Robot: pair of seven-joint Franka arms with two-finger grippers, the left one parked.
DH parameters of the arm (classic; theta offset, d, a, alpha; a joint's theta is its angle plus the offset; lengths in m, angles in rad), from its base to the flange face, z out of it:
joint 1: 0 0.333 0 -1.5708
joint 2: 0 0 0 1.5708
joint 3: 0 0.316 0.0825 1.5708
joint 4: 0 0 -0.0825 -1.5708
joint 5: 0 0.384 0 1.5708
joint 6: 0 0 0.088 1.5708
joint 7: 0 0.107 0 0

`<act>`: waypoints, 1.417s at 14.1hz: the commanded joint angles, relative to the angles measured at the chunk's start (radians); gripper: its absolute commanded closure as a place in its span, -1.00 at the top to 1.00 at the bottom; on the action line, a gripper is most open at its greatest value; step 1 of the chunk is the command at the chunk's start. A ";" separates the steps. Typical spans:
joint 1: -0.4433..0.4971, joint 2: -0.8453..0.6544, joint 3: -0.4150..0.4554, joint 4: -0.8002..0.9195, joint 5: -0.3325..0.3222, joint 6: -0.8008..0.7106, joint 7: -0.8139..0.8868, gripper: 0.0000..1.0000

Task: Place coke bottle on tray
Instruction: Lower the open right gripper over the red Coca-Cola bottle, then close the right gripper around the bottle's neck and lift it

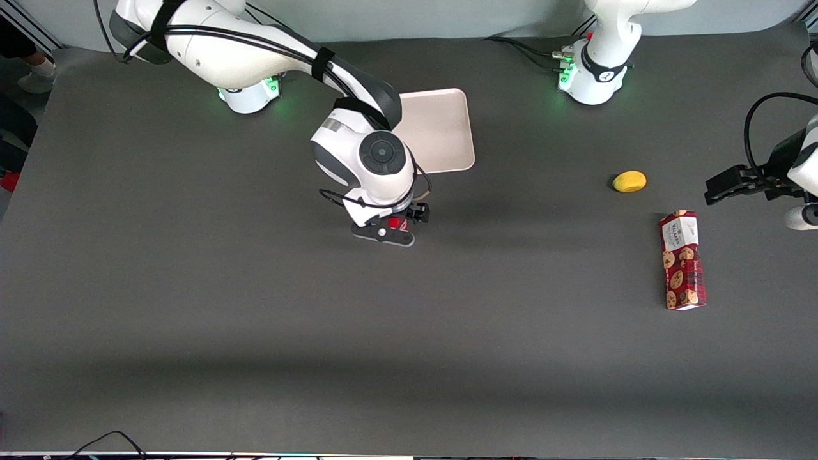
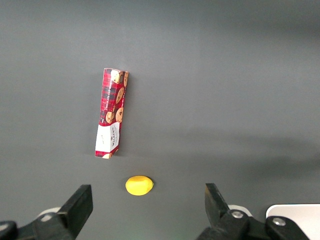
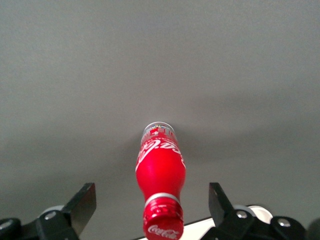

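Observation:
The coke bottle (image 1: 394, 223) stands upright on the dark table, and only its red cap shows under the wrist in the front view. In the right wrist view the bottle (image 3: 161, 172) shows its red cap, red label with white script and clear base. My right gripper (image 1: 391, 227) hangs right above it, open. Its fingers (image 3: 82, 202) stand wide on either side of the bottle's neck, clear of it. The pale pinkish-cream tray (image 1: 441, 131) lies flat, farther from the front camera than the bottle, partly hidden by my arm.
A yellow lemon (image 1: 629, 181) and a red cookie box (image 1: 682, 260) lie toward the parked arm's end of the table. Both also show in the left wrist view, the lemon (image 2: 138, 185) and the box (image 2: 112, 114).

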 commanded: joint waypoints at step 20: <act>-0.067 -0.213 0.066 0.148 0.033 -0.300 -0.214 -1.00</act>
